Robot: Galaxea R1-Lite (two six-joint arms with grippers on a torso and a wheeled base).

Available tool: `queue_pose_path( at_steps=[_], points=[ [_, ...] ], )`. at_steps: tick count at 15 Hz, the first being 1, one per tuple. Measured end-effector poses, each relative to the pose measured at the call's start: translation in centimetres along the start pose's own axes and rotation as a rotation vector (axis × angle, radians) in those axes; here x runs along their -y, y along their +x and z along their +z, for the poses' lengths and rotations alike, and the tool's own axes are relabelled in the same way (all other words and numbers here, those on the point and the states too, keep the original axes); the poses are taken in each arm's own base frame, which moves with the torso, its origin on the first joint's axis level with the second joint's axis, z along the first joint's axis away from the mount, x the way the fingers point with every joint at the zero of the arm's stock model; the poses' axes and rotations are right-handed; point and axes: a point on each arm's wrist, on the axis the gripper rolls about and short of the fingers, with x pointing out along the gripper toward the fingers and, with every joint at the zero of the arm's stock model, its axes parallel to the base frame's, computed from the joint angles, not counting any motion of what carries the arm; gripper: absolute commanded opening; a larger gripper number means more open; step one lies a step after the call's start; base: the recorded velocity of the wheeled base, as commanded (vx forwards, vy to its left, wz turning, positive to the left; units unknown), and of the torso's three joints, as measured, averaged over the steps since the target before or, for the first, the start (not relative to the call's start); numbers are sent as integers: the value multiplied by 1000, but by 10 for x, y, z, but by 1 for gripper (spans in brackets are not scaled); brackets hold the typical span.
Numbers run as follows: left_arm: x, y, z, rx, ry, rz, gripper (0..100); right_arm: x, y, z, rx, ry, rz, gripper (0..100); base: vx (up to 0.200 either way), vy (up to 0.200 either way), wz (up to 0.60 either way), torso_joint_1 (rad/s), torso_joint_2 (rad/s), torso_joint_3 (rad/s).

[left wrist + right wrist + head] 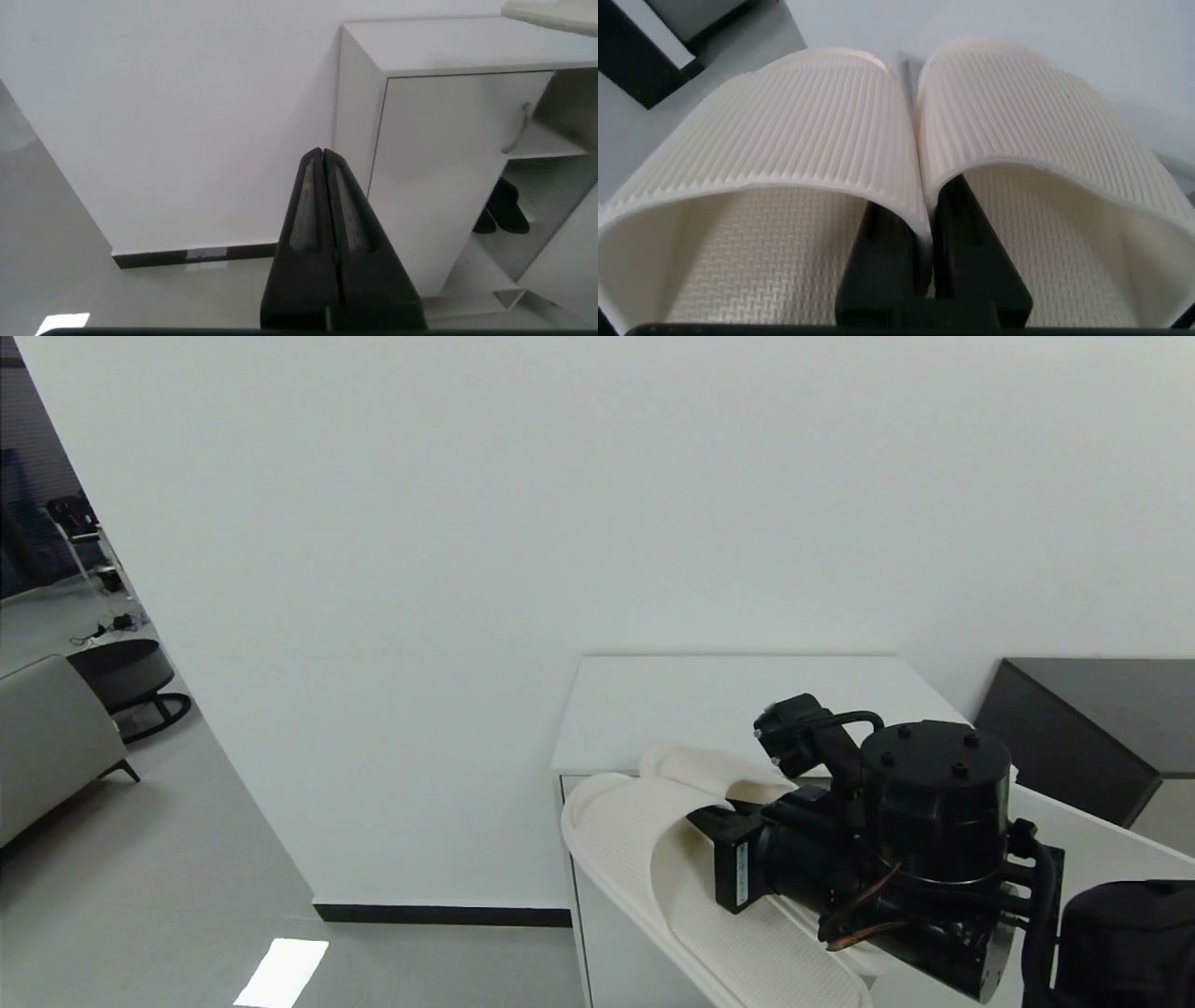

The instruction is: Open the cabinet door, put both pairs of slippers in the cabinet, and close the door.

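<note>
Right gripper (922,224) fingers clamp 2 white slippers (831,131) by their adjoining straps beside the white cabinet (439,42); left gripper (323,161) fingers are clenched together, empty.

The cream slippers (831,121) pinched in the right gripper (923,229) looked soft, matt, rib-strapped, with diamond-embossed footbeds; the cabinet (448,168) was smooth white.

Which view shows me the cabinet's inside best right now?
The left wrist view: the cabinet stands with its door open, shelves and a dark pair of slippers showing inside. The head view gives its top; the right wrist view faces the cream slippers in the right claw.
</note>
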Motion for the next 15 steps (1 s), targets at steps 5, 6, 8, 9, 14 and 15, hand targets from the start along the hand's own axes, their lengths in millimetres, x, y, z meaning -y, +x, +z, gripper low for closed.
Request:
queue_pose_path(
  at_steps=[5,6,8,9,14,15],
  points=[
    [0,0,0,0,-11,0,0,2,-2,-1,-4,0,-7,0,-200,0,0,7,2,1],
    [0,0,0,0,-11,0,0,2,-2,-2,-5,0,-8,0,0,0,0,0,0,0],
    [0,0,0,1,-12,0,0,3,-2,-3,-10,-2,-11,0,0,0,0,0,0,0],
    [0,0,0,1,-12,0,0,2,-3,-4,-13,-3,-8,0,0,0,0,0,0,0],
    [0,0,0,0,-11,-1,0,3,-4,-4,42,4,5,0,0,-200,0,3,3,3],
    [0,0,0,1,-11,1,0,6,-4,-8,33,-10,-2,0,0,-200,0,17,12,2]
  ],
)
